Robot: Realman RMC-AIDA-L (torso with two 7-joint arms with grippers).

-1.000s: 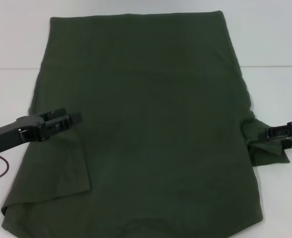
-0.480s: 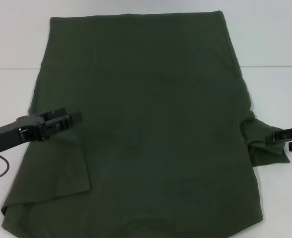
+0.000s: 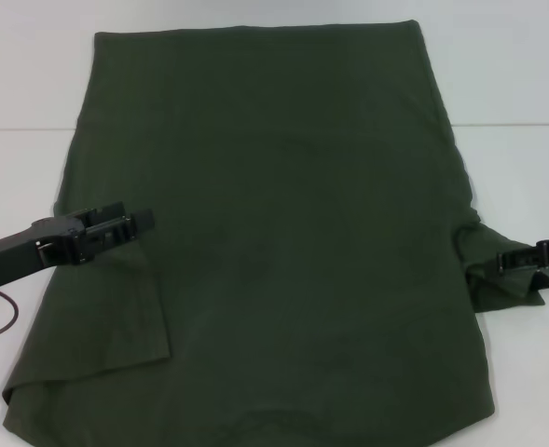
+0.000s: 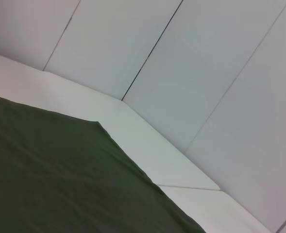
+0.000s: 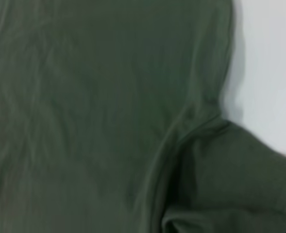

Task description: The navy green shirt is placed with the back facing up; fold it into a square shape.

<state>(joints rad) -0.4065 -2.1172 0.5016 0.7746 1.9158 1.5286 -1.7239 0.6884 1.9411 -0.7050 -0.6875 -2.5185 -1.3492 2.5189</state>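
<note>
Navy green shirt (image 3: 274, 242) flat on white worktop (image 3: 516, 84), long axis running away from robot; right gripper (image 3: 509, 262) right at bunched right sleeve, jaws open; left gripper (image 3: 134, 224) over folded-in left sleeve, jaws also open; right nearer unfolded sleeve.

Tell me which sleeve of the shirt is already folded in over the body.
The left sleeve, by the left gripper, lies flat on the shirt. The right sleeve sticks out, bunched, at the right gripper.

No text, label or number can be read; the shirt (image 3: 274, 233) seemingly shows only plain fabric.
</note>
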